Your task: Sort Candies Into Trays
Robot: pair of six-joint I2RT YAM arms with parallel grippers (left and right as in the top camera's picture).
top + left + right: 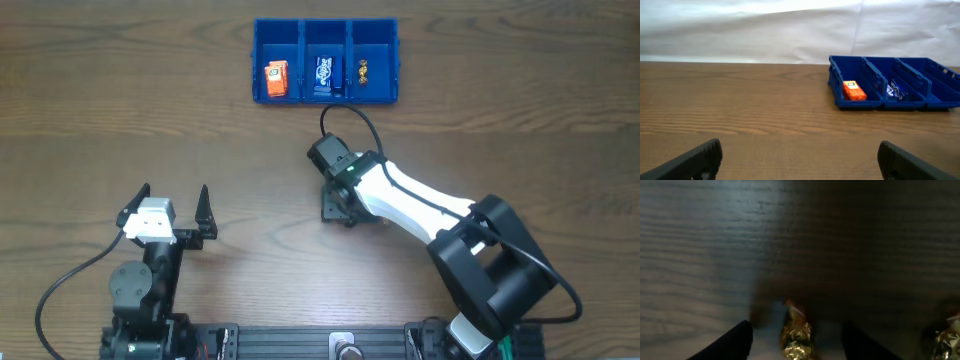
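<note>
A blue tray (pixel 325 28) with three compartments stands at the far middle of the table. It holds an orange candy (pixel 275 79) in its left compartment, a blue-wrapped candy (pixel 323 72) in the middle one and a small gold candy (pixel 363 70) in the right one. My right gripper (pixel 340 207) is down at the table's centre. In the right wrist view the gripper (pixel 797 349) is open, with a gold-foil candy (pixel 796 336) on the wood between its fingers and a gap on each side. My left gripper (pixel 175 207) is open and holds nothing, near the left front.
A second gold-foil candy (pixel 947 341) lies on the table close beside the right gripper. The left wrist view looks across bare wood toward the tray (pixel 940 75), with a white wall behind.
</note>
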